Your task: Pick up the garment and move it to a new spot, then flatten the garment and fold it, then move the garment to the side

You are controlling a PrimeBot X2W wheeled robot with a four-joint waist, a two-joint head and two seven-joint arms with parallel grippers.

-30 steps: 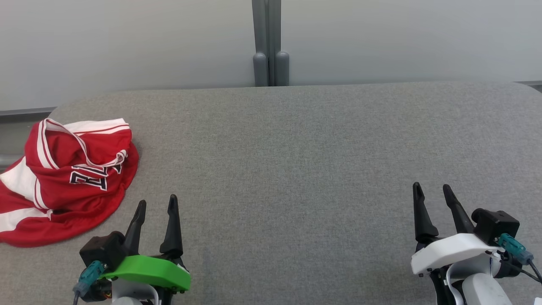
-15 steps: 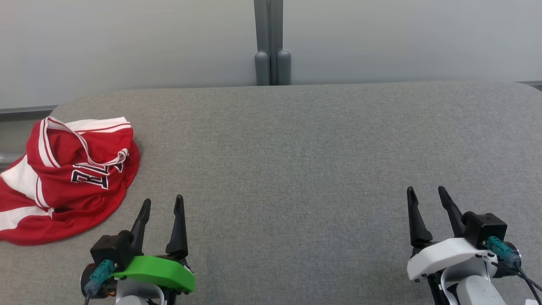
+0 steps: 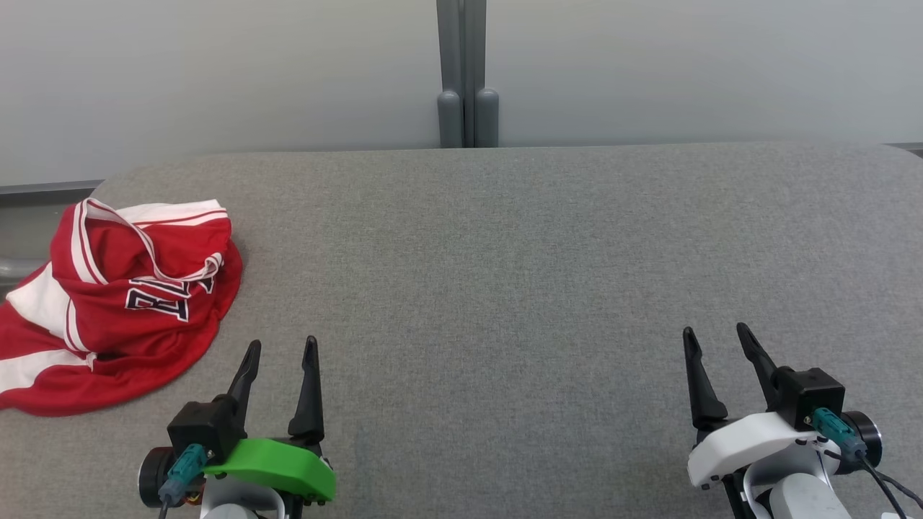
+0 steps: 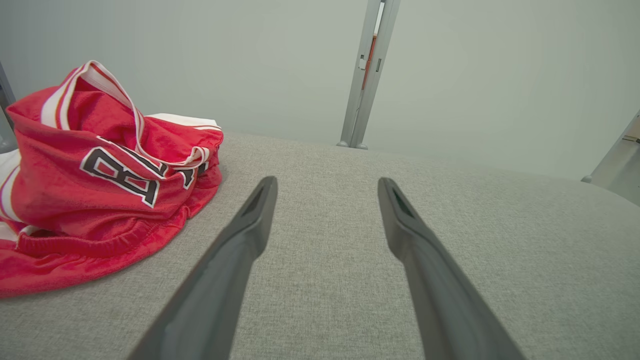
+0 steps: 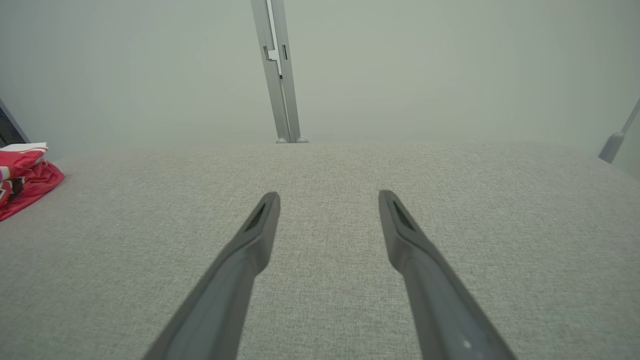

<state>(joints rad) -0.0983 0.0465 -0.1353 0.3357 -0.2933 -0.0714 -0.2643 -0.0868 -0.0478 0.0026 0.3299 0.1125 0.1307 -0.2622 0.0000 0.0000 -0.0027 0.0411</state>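
The garment [image 3: 115, 303] is a red jersey with white trim and dark lettering, bunched in a heap at the far left of the grey table [image 3: 505, 252], part of it hanging over the left edge. In the left wrist view the garment [image 4: 95, 185] lies left of my fingers, apart from them. My left gripper [image 3: 281, 346] stands open near the front edge, just right of the heap, holding nothing. At the front right my right gripper [image 3: 714, 335] is open and empty. The right wrist view catches a corner of the garment [image 5: 25, 185] at far left.
A pale wall with a grey vertical post [image 3: 467, 72] stands behind the table's far edge. The table's corners are rounded. A wide stretch of bare grey cloth surface lies between the two grippers.
Both grippers have turned slightly, otherwise staying almost where they were. The camera has shifted slightly, so the garment sits a touch further right in view.
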